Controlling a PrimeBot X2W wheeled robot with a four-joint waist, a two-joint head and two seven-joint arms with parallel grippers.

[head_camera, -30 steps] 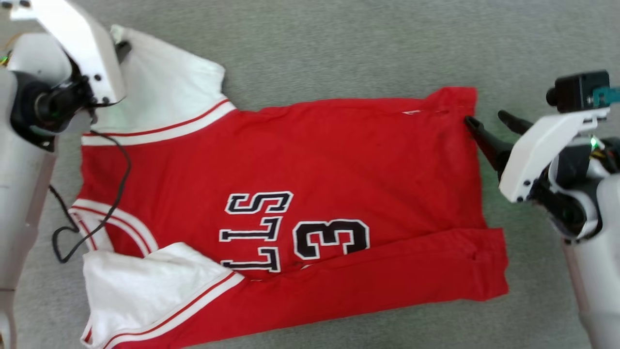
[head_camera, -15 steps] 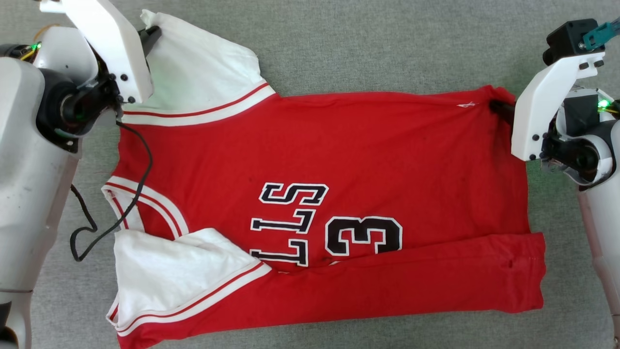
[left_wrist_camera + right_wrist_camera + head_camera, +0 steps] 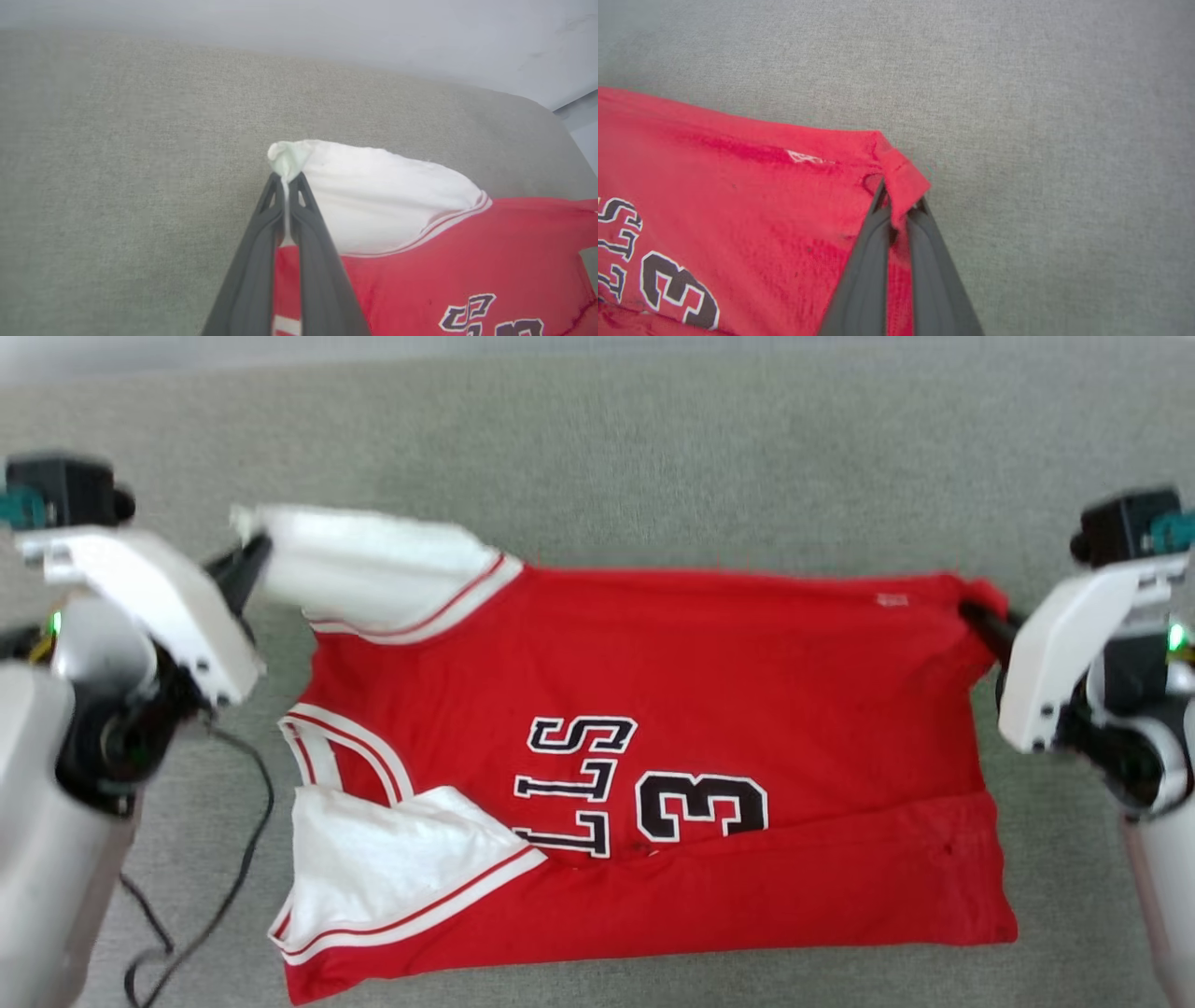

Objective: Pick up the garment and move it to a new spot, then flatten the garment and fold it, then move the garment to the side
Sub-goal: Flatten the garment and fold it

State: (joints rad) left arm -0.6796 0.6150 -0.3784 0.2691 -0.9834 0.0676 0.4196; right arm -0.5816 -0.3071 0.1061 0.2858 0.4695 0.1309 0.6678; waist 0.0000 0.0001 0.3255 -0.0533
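The garment (image 3: 653, 691), a red jersey with white sleeves, black letters and a 3, lies sideways on the grey-green fabric surface (image 3: 653, 448), its near long edge folded over. My left gripper (image 3: 250, 558) is shut on the tip of the far white sleeve (image 3: 373, 196), pinched between its dark fingers (image 3: 299, 242). My right gripper (image 3: 976, 614) is shut on the far hem corner (image 3: 901, 177), which bunches over the fingers (image 3: 924, 261). The far edge of the garment is pulled taut and raised between the two grippers.
A black cable (image 3: 238, 877) hangs from my left arm over the surface at the lower left. A pale wall (image 3: 373, 37) runs behind the surface's far edge. Bare fabric surface lies beyond the garment and to its right.
My right gripper went from open beside the hem corner to shut on it. Both grippers have lifted the garment's far edge; the camera has shifted too.
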